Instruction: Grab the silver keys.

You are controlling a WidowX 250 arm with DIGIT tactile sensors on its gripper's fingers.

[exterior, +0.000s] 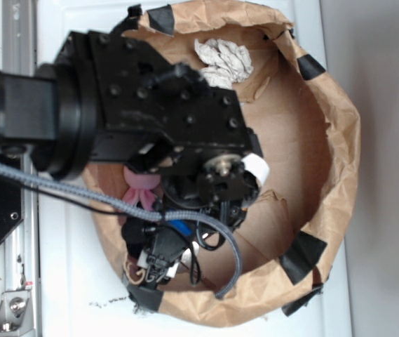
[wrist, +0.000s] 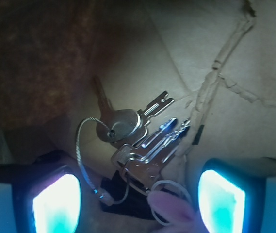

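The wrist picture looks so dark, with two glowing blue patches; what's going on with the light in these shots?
Wrist view: dim and shadowed, the glowing pads overexposed, glare glinting off the silver keys, pink bunny blurred up close. Exterior view: bright, even daylight, slightly soft, the black arm hiding much of the paper-lined bin.

The keys [wrist: 138,133] are shiny silver, picking up pale highlights, and the thin wire ring [wrist: 82,145] they hang on is silver too. Below them a soft pink bunny [wrist: 174,206] shows, pink again in the exterior view [exterior: 141,186]. The pincer [wrist: 138,199] has two pads [wrist: 56,204] glowing bright cyan fading to white, framed in black. The paper bag [exterior: 339,140] is plain brown with black tape patches [exterior: 303,256] on its rim. A crumpled paper ball [exterior: 221,63] looks off-white, perhaps greyish. The arm [exterior: 157,105] is black, its braided cable [exterior: 59,186] grey. The surface [exterior: 66,281] is white.
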